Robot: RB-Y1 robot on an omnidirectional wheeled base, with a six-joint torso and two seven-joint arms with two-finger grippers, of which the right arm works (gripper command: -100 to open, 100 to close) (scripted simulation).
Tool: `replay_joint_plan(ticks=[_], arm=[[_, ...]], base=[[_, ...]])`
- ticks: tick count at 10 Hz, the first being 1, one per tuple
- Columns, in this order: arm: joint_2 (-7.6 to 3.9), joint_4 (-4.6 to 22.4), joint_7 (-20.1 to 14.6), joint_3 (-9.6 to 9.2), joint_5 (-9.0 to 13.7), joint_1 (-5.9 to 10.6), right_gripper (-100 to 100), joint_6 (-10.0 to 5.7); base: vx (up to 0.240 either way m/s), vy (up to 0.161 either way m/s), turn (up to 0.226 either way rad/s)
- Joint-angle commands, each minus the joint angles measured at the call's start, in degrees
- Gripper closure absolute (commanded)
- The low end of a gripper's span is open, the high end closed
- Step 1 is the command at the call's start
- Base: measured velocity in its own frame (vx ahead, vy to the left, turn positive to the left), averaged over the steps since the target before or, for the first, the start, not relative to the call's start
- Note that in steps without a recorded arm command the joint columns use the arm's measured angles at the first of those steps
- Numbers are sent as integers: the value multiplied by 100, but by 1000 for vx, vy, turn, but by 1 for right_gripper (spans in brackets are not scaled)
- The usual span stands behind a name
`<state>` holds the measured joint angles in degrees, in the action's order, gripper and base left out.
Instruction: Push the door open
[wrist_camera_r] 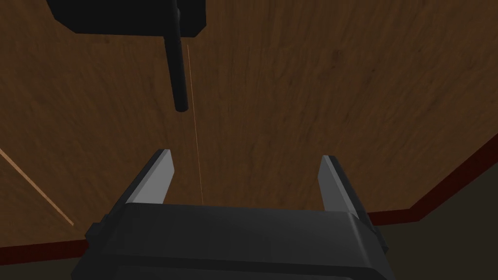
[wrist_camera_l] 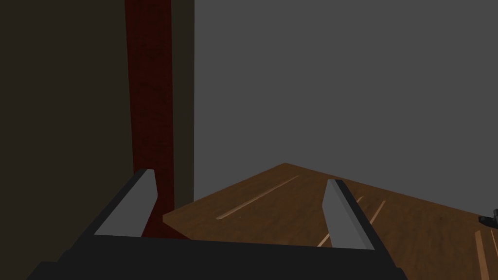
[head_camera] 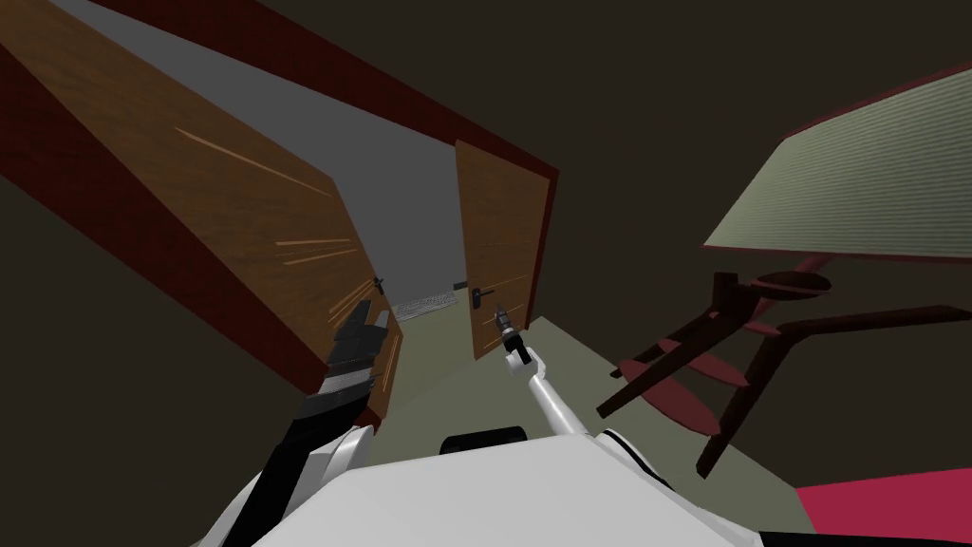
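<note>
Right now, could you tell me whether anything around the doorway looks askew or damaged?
Nothing stands out. The left door leaf and right door leaf, both brown, look whole, with a gap between them. The right hand is open near the right leaf's black handle.

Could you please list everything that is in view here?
Door leaves: two, brown wood grain, both ajar, one ahead of each arm.
Door handles: two, dark, one per leaf.
Door frame: one, dark red, around the leaves.
Wall: grey, beyond the doorway.
Mat: one, grey, on the floor past the doorway.
Window: one, pale green blind, to my right.
Chair: at least one, dark brown, red seat, below the window.
Left gripper: open, at the left leaf.
Right gripper: open, facing the right leaf near its handle.
</note>
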<state>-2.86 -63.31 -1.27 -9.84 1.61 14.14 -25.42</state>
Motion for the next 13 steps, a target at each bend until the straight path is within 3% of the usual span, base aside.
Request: replay_joint_plan(ticks=[1, 8, 13], arm=[[10, 286, -55, -31, 10, 156, -100, -20], [140, 1364, -208, -141, 35, 764, -100, -17], [239, 1930, -291, -199, 49, 1088, -100, -15]], base=[[97, -87, 68], [70, -84, 67], [69, -71, 53]])
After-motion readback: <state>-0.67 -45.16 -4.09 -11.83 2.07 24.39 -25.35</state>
